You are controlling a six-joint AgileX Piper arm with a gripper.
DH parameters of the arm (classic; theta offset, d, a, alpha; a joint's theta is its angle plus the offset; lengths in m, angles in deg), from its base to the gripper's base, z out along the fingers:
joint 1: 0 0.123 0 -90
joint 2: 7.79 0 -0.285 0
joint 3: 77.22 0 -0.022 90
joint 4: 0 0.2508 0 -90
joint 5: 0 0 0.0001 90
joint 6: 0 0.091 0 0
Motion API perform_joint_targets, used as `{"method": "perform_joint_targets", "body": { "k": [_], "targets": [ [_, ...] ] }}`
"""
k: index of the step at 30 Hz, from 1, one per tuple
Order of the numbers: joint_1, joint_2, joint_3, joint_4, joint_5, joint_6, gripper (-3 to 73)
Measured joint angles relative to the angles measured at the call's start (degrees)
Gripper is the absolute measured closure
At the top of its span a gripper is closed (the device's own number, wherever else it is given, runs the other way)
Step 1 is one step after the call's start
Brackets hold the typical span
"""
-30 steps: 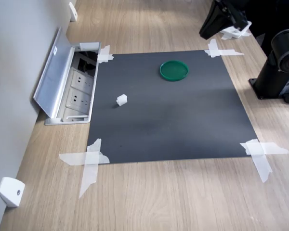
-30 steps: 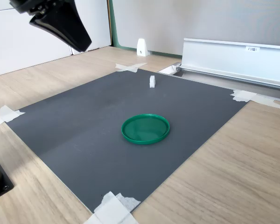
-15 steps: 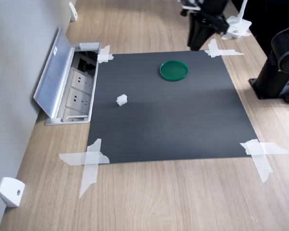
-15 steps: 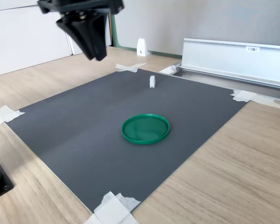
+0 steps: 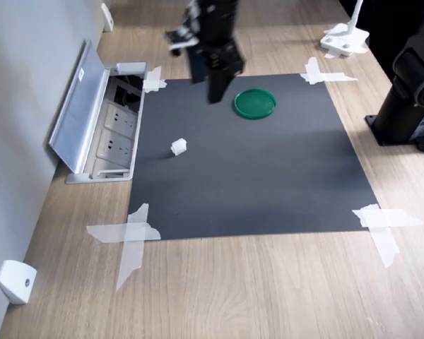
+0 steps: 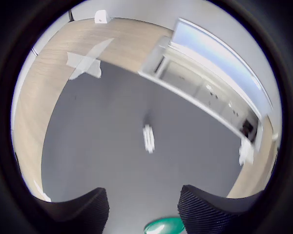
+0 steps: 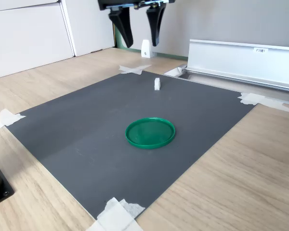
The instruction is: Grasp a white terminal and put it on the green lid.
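Seemingly empty end effector [image 7: 140, 44], jaws apart.

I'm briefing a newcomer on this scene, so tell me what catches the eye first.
The green lid stands out, lying flat on the dark mat. Beyond it in the second exterior view, the tiny white terminal sits alone near the mat's far edge. The gripper hangs above the mat, jaws open and empty.
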Motion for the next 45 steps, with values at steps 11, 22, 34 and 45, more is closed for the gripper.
{"method": "perform_joint_targets", "body": {
  "k": [11, 22, 34, 45],
  "targets": [
    [1.71, 11.86, -6.57, -1.09, 0.71, -3.68, 8.6],
    [1.71, 16.43, -6.85, -3.03, -2.14, -6.05, 8.6],
    [1.71, 18.82, -6.85, -3.07, -2.75, -6.66, 9.4],
    [1.71, 19.49, -6.85, -3.13, -2.87, -6.66, 28.1]
  ]
}}
